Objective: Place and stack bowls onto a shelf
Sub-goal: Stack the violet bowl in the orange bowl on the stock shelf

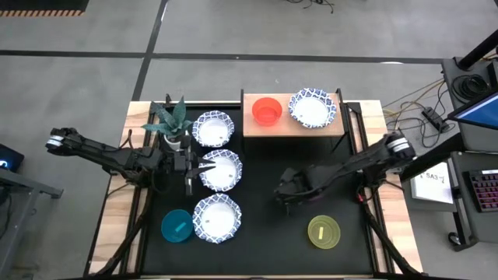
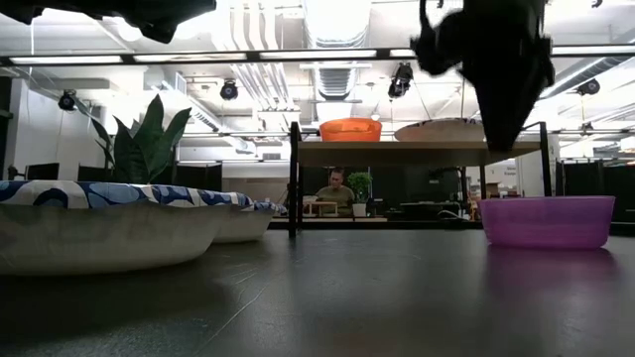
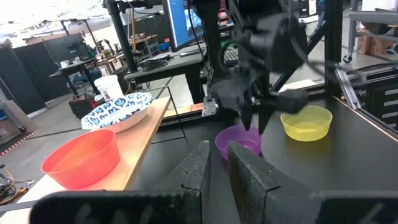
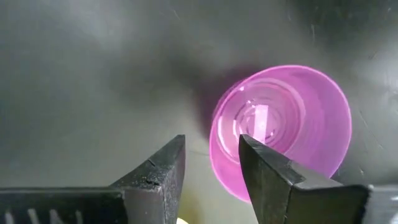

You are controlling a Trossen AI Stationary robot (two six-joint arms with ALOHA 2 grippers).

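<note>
Shelf (image 1: pixel 292 128): light-wood board on thin dark legs, at the far side of the black tabletop (image 1: pixel 264 233), right of centre. Carries 2 bowls, side by side: red bowl (image 1: pixel 267 110) at its left end, patterned bowl on the shelf (image 1: pixel 311 108) at its right end.

On the tabletop, left half: 3 white bowls with blue scalloped rims in a column. Far patterned bowl (image 1: pixel 212 128) beside the potted plant (image 1: pixel 173 122); middle patterned bowl (image 1: pixel 221 171); near patterned bowl (image 1: pixel 217 218), with the teal bowl (image 1: pixel 177 225) just beside it on the left.

On the tabletop, right half: yellow-green bowl (image 1: pixel 324 232) near the front edge. Purple bowl (image 4: pixel 283 127) upright on the surface, hidden under the right arm in the high view, clear in the low and wrist views.

Left gripper (image 1: pixel 191 172): at the left rim of the middle patterned bowl, fingers close together with only a narrow gap; holding nothing.

Right gripper (image 4: pixel 211 165): poised above the purple bowl, pointing down, fingers spread apart, 1 over the bowl's rim and 1 outside it, holding nothing.

Background, low view: a seated person (image 2: pixel 337 188) well behind the table.
</note>
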